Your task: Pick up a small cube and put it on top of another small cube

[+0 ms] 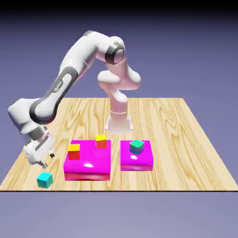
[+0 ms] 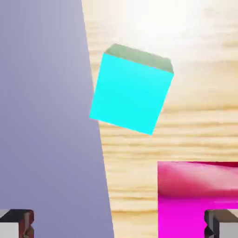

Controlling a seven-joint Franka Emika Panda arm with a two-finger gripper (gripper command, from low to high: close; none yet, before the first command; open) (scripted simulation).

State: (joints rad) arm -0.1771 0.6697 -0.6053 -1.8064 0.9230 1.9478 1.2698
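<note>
A: Progress?
B: Cyan cube [image 1: 44, 180] ungrasped, on the wooden table [image 1: 169, 139], at seven o'clock in the exterior view. Gripper [image 1: 49, 160] fingers spread, holding nothing.
A: Remaining?
B: Grasp, lift, stack on another small cube; none done.

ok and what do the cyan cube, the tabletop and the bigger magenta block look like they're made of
Cyan cube: possibly matte plastic, evenly coloured without grain. Tabletop: looks like pale wood, perhaps varnished, with streaky grain and a bright glare in the hand view. Bigger magenta block: maybe glossy plastic, smooth with a white highlight on top.
</note>
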